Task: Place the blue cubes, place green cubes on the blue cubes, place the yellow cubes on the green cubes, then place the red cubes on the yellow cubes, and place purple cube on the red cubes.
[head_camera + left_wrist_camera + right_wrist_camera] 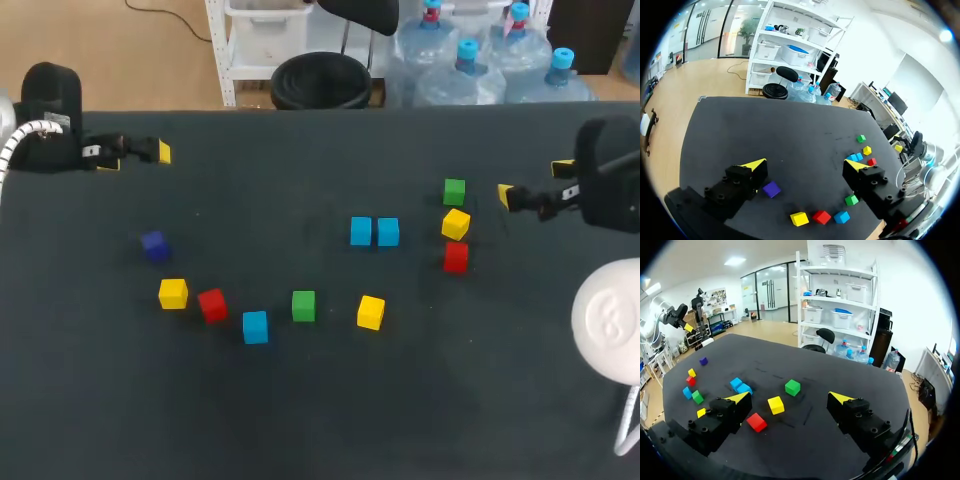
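Eleven small cubes lie on one dark table (300, 430); counted by colour, they are three blue cubes (361, 231), (388, 232), (255, 327); two green cubes (454, 191), (303, 306); three yellow cubes (455, 224), (173, 293), (370, 312); two red cubes (455, 257), (212, 304); and one purple cube (154, 245); blue and yellow are the largest groups, with three each; green and red have two each; purple is the only single; two grippers are in sight, the left gripper (136, 158) and the right gripper (534, 182), each with two yellow-tipped fingers.
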